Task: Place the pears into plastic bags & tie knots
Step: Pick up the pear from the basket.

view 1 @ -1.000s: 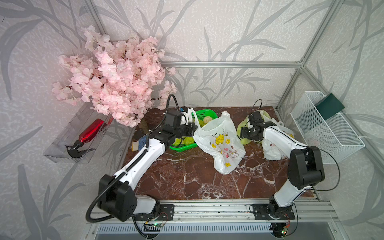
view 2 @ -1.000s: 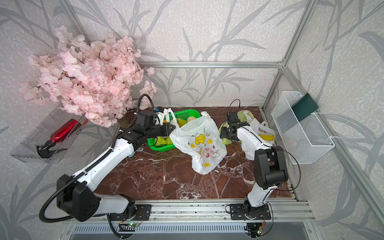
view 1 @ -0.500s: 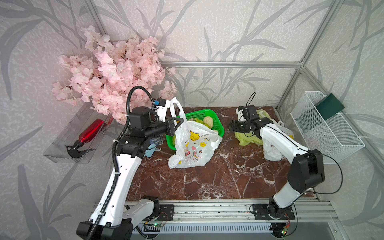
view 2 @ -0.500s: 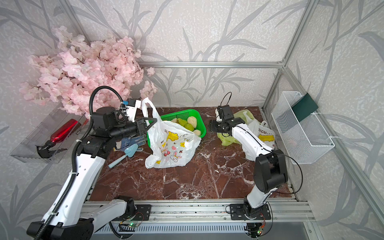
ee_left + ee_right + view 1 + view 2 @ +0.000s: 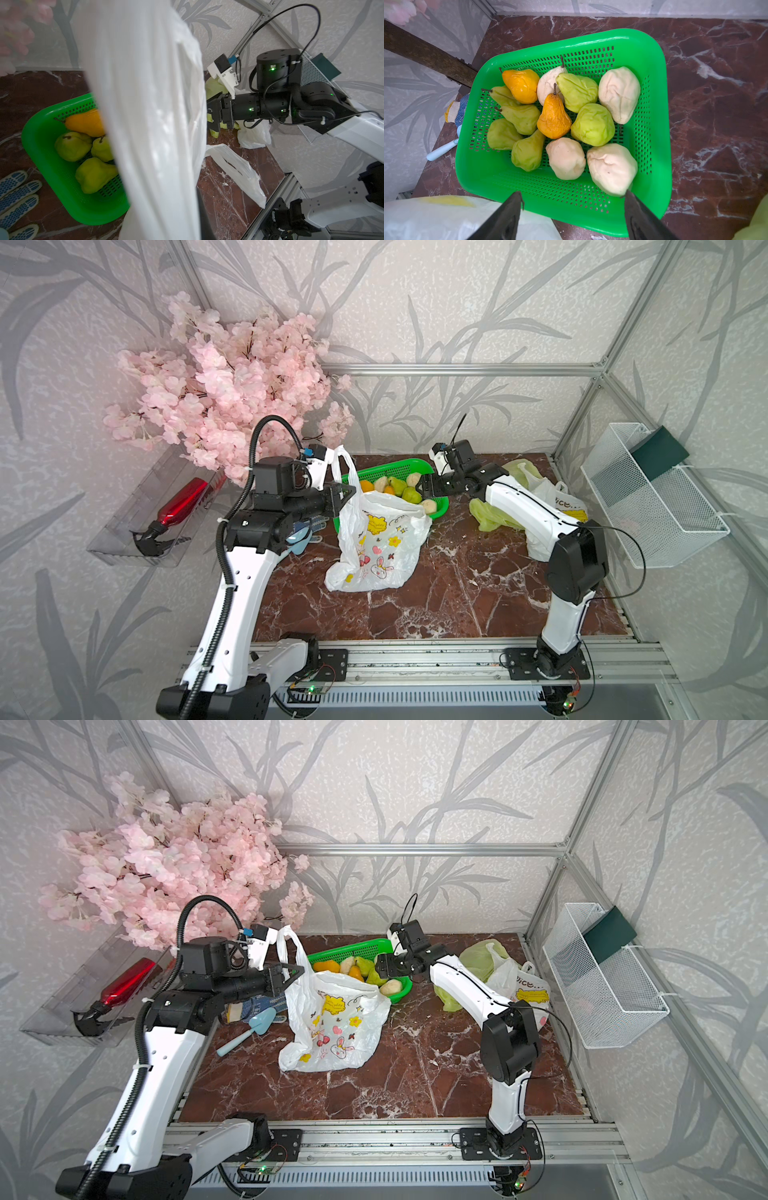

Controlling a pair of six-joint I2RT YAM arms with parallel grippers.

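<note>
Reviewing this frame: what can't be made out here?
- Rabbit bag contents: top views, its plastic hides them.
- Left hand grip: left wrist view, the bag covers it.
- Yellow-green bag and white bag, knotted or not: top views, right arm partly covers them.

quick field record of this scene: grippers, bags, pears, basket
left gripper: shut on a handle of the white cartoon-print plastic bag, holding that handle up
right gripper: open, empty, above the green mesh plastic basket
pears: twelve bumpy toy pears, green, cream-white and orange, all in the basket
other bags: translucent yellow-green bag and second white printed bag lie on the red marble table by the right arm
</note>
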